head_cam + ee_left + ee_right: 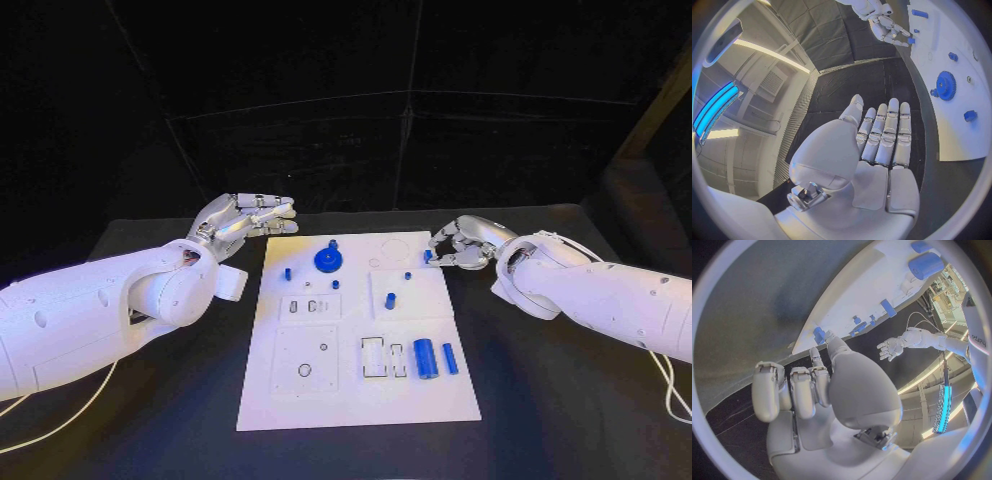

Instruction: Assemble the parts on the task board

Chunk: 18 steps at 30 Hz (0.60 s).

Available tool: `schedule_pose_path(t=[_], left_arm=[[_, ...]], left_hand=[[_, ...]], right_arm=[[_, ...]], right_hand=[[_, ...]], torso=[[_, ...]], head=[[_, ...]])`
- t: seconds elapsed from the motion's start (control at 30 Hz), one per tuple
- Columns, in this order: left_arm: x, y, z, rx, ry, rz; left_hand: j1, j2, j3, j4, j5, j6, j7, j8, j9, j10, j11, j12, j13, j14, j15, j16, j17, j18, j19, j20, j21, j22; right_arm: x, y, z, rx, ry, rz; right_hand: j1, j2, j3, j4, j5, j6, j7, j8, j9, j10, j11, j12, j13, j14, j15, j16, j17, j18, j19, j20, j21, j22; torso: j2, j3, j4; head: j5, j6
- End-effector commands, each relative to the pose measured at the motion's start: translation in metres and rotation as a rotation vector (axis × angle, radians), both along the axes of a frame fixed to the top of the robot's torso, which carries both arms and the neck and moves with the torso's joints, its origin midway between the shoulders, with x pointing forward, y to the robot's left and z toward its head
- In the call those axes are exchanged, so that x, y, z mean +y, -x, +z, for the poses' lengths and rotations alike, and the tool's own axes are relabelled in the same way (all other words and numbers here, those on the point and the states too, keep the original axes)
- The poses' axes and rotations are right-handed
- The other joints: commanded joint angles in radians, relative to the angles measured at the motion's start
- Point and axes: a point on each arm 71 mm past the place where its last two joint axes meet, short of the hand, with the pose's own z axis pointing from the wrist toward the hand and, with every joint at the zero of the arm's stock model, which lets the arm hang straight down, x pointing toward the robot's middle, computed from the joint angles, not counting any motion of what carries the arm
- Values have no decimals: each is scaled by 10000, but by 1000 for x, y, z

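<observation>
The white task board (353, 385) lies in the middle of the table. On its far part stand a blue gear (329, 260) and several small blue pegs (389, 298). A blue cylinder (426, 358) and a slim blue bar (450, 358) lie near the right edge. My left hand (245, 220) hovers open just off the board's far left corner, fingers straight (882, 135). My right hand (464, 243) is curled at the far right edge. Its thumb and a fingertip meet on a small blue piece (428, 255), seen again past the thumb tip in the right wrist view (819, 334).
Black table (562, 400) surrounds the board on all sides. Empty slots and holes (382, 358) are cut into the board's near half. In the left wrist view the gear (945, 85) and a peg (970, 116) stand on the board beside my open palm.
</observation>
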Motion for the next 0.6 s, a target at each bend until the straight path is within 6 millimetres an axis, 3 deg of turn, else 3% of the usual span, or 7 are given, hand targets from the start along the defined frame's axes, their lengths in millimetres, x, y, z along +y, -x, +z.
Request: schedule_pose_path(t=[0.03,0.6], left_arm=[[-2,0,1,-10,74,-131],[-2,0,1,29,80,-179]], left_hand=[[-1,83,12,-52,-14,54,276,42,4,93,-9,30,8,86,-1,66,16,71,75,-22,5,11],[-1,83,12,-52,-14,54,276,42,4,93,-9,30,8,86,-1,66,16,71,75,-22,5,11]], right_arm=[[1,-1,0,126,-103,-57],[7,-3,-4,408,365,137]], right_hand=[[45,86,35,2,-82,108,-15,63,13,592,-49,56,2014,1039,-60,25,2635,68,87,-16,62,364],[132,175,86,-76,-137,365,-72,148,19,621,-100,93,2051,1039,-102,25,2635,55,122,-46,90,435]], torso=[[-1,-4,3],[-5,10,-1]], head=[[28,-10],[24,-74]])
